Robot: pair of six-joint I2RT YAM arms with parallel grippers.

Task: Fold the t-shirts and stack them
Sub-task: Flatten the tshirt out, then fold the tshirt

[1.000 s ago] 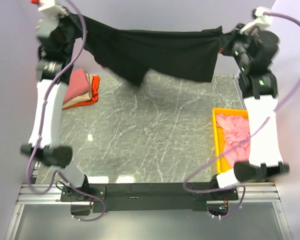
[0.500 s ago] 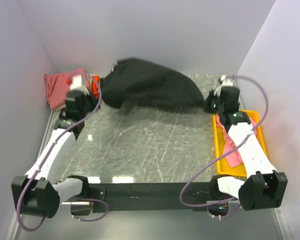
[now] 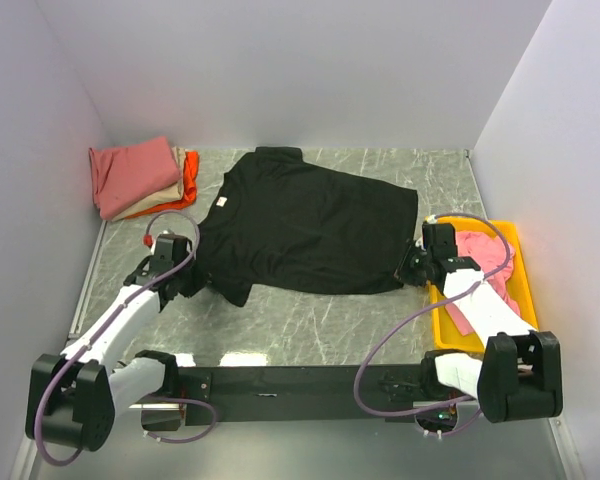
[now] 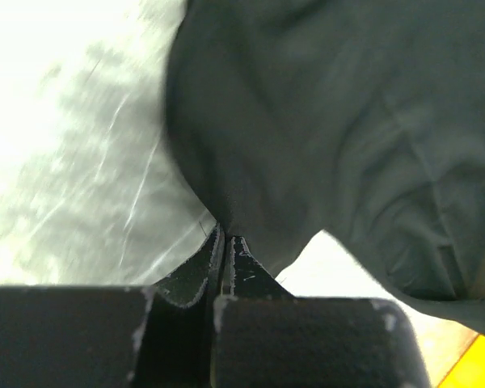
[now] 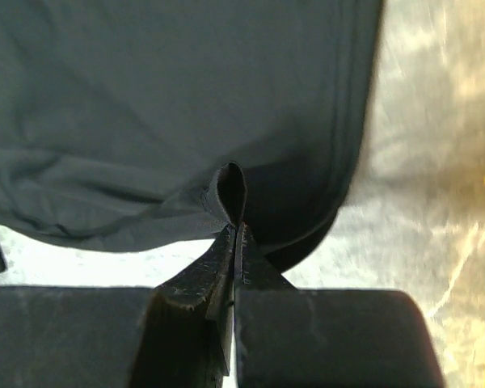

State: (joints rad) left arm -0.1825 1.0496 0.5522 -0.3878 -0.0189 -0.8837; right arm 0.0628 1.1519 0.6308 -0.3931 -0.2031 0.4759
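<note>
Your left tool was clamped on the black shirt at its near-left edge, and your right tool on its right hem. The shirt lay spread flat on the desk.

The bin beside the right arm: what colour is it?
Yellow; the bin shows best in the top external view.

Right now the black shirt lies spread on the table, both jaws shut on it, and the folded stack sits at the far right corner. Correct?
No. The stack sits at the far left corner, as the top view shows. The black shirt does lie spread on the table, both jaws shut on it.
</note>
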